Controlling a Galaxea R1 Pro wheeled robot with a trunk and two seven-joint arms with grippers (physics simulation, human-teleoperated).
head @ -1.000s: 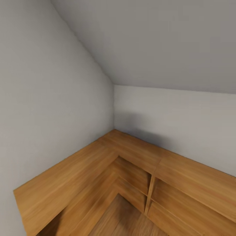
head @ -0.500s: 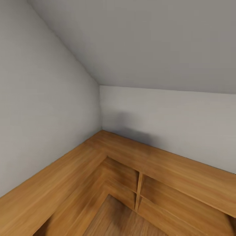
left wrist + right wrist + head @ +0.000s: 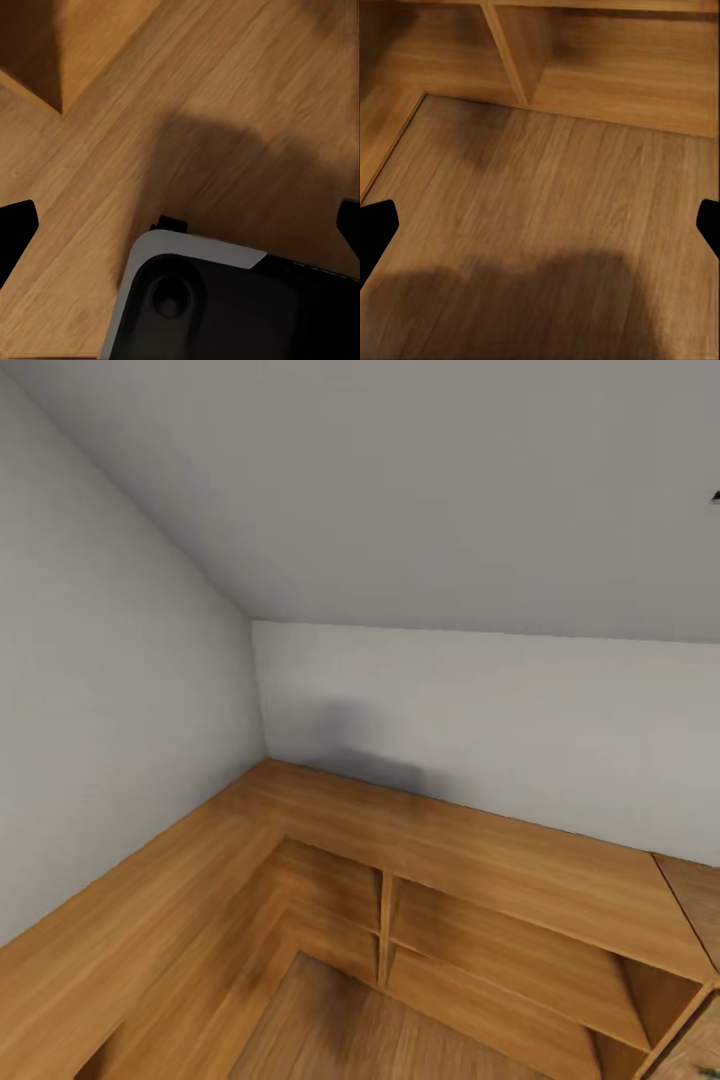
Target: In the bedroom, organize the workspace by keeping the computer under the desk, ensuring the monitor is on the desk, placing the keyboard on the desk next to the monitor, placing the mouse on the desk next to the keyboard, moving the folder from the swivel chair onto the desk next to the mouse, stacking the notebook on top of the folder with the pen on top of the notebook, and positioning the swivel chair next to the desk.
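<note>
Camera swung right: shelf unit (image 3: 480,880) corner, wooden floor (image 3: 555,225) open.

Bare light wooden corner shelf unit (image 3: 440,850) standing on wooden floor (image 3: 555,225).

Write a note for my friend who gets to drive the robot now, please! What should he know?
Left end effector: open, nothing in it, hanging over wooden floor above the robot's own base.
Right end effector: open, nothing in it, over the floor by the wooden shelf unit.
The head camera faces a corner of grey walls and the light wooden shelf unit, not the black desk.
Nothing here tells what is done. Probably turn the base to find the desk and swivel chair first.
</note>
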